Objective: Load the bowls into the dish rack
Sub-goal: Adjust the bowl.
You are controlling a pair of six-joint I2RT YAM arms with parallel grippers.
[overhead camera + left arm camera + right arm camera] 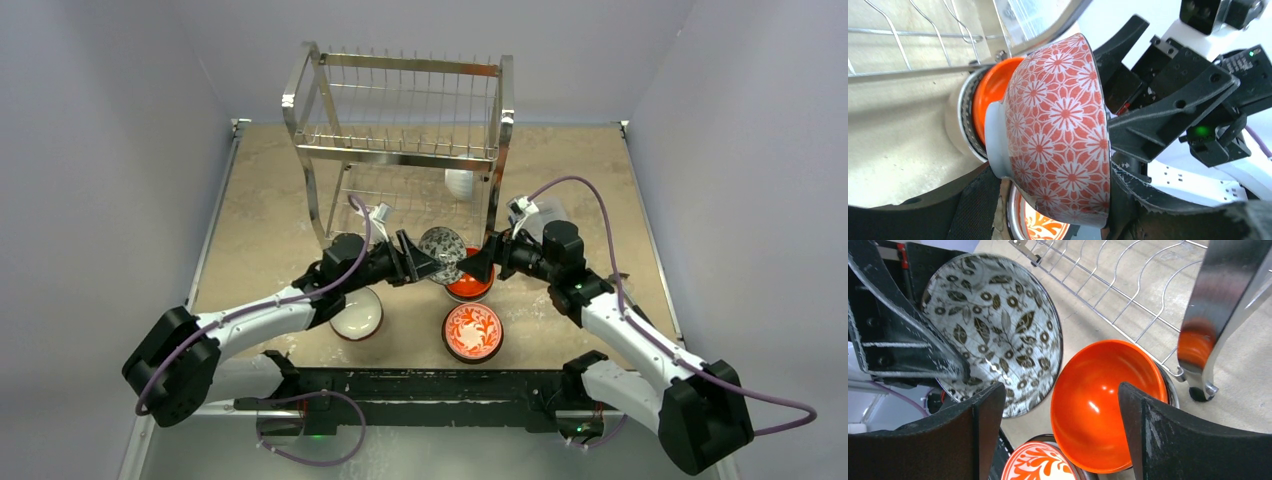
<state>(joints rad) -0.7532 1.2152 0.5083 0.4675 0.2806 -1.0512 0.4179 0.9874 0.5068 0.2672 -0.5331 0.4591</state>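
Pinching the patterned bowl [441, 250] — left jaws; right jaws parted.

Plain pale grey walls [100, 150] close on three sides; beige mottled tabletop [265, 205]; soft, even light.

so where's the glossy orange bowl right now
In the top view the orange bowl sits just right of centre, by the front right leg of the dish rack, beneath the grey patterned bowl held by the left gripper and behind the floral bowl.
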